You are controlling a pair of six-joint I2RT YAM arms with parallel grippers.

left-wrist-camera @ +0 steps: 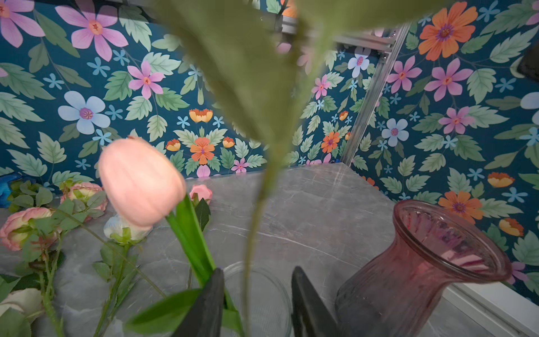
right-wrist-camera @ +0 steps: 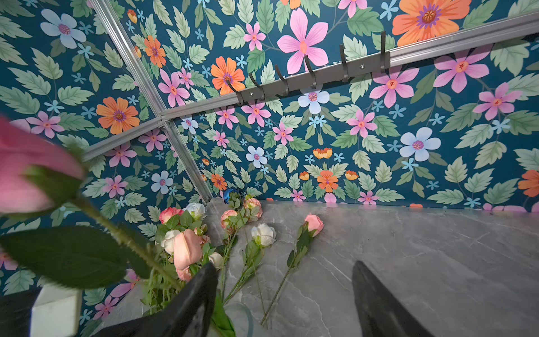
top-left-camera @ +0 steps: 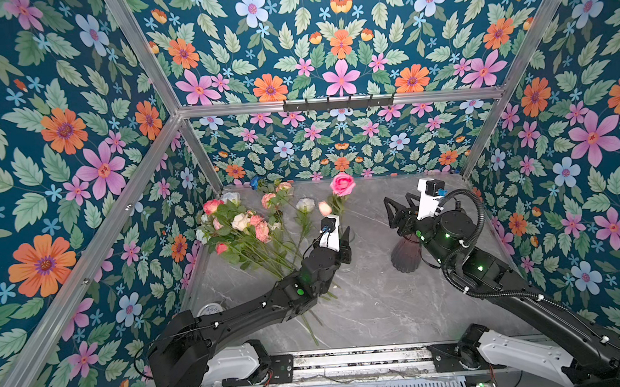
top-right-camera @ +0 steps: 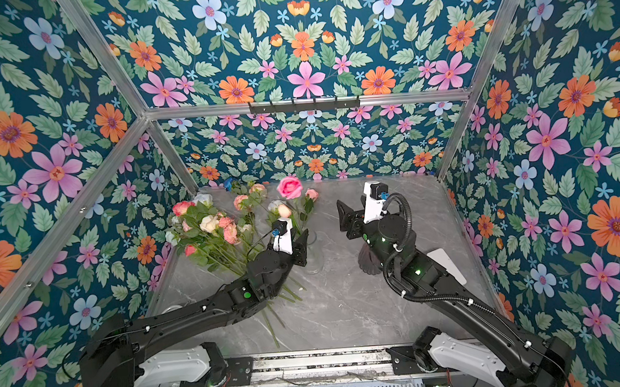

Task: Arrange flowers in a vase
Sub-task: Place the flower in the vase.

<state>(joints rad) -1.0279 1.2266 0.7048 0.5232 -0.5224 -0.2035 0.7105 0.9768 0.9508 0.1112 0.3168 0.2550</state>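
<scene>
A clear glass vase stands mid-table and holds a big pink rose and a peach tulip. My left gripper hangs over its rim. The jaws are open, and the rose's thin stem runs free between them. The tulip leans just outside one finger. The rest of the flowers lie heaped at the back left. My right gripper is open and empty above a ribbed pink-purple vase.
One pink rose lies alone on the marble behind the clear vase. A hook rack sits on the back rail. A white round object lies at the left wall and a white flat piece by the right wall.
</scene>
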